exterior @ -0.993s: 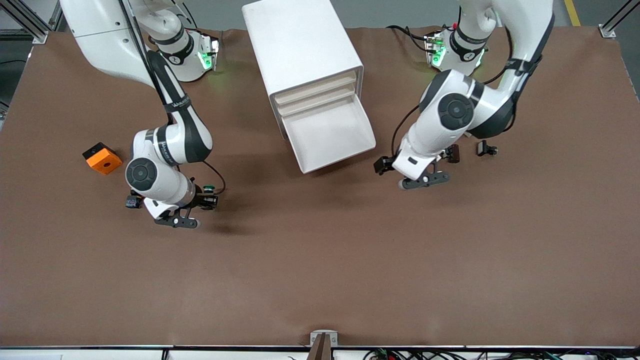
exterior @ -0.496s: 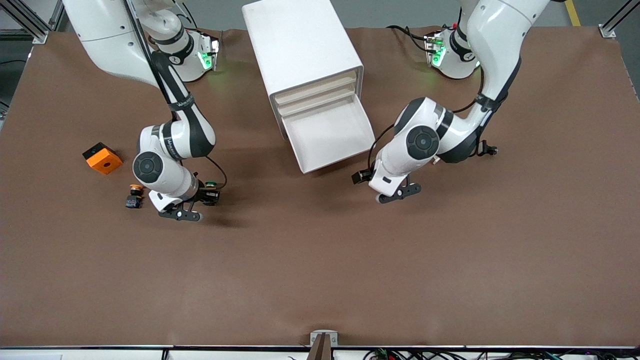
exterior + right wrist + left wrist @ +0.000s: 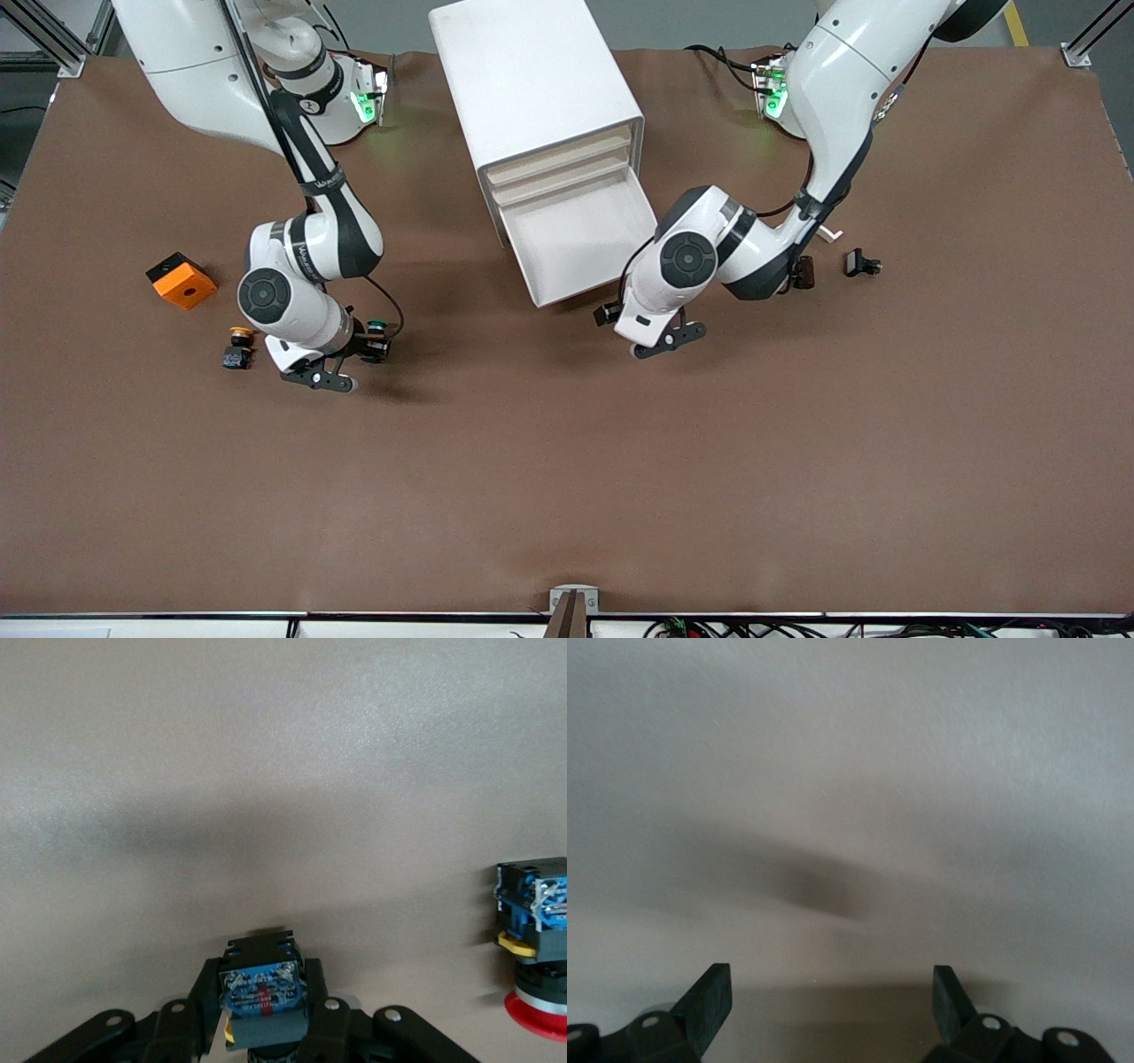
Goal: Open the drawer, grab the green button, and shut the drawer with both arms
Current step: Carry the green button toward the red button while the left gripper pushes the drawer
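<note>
The lowest drawer (image 3: 580, 237) of the white cabinet (image 3: 532, 80) stands pulled out, and its white tray shows nothing inside. My right gripper (image 3: 370, 344) is shut on the green-capped button (image 3: 376, 325) and holds it low over the table, toward the right arm's end. In the right wrist view the fingers (image 3: 205, 988) clamp the button's black-and-blue body (image 3: 261, 979). My left gripper (image 3: 609, 313) is open and empty over the table, beside the open drawer's front corner. The left wrist view shows only bare table between its fingers (image 3: 709, 997).
Another button with an orange-yellow cap (image 3: 237, 346) lies beside the right arm and also shows in the right wrist view (image 3: 536, 930). An orange block (image 3: 182, 280) lies near it. A dark button (image 3: 803, 271) and a small black part (image 3: 861, 263) lie by the left arm.
My left arm has swung from beside the small parts to the open drawer's front corner. My right gripper has shifted slightly with the green button, uncovering the orange-yellow-capped button.
</note>
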You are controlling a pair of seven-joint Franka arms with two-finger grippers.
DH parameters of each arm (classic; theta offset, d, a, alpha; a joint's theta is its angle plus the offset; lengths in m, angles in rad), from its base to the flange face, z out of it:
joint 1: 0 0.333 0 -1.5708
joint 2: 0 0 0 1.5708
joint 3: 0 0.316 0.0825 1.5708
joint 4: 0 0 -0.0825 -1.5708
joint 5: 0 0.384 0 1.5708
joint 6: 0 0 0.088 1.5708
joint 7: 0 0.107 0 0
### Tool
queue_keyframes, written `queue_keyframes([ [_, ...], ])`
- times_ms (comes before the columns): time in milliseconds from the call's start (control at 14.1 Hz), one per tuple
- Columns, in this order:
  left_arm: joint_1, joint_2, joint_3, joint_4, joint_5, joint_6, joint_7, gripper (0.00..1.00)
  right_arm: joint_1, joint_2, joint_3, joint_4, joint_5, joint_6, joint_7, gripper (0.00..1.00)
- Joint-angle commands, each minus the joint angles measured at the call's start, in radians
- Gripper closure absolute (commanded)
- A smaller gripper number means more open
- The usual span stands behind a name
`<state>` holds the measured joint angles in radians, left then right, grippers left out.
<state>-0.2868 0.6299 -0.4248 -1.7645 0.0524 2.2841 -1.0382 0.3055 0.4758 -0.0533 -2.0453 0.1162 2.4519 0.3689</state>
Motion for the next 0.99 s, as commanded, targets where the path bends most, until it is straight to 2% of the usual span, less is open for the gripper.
queue_keyframes([
  [0,-0.04,0.005,0.004,0.014,0.021,-0.012,-0.054,0.0,-0.002,-0.036,0.007,-0.036,0.002,0.01,0.021,1.0],
  [496,-0.112,0.019,0.001,0.017,0.02,-0.021,-0.18,0.0,-0.002,-0.032,0.007,-0.035,0.0,0.013,0.021,1.0],
  [922,-0.137,0.024,-0.005,0.022,0.004,-0.04,-0.215,0.0,-0.002,-0.017,0.007,-0.035,0.0,0.044,0.021,1.0],
])
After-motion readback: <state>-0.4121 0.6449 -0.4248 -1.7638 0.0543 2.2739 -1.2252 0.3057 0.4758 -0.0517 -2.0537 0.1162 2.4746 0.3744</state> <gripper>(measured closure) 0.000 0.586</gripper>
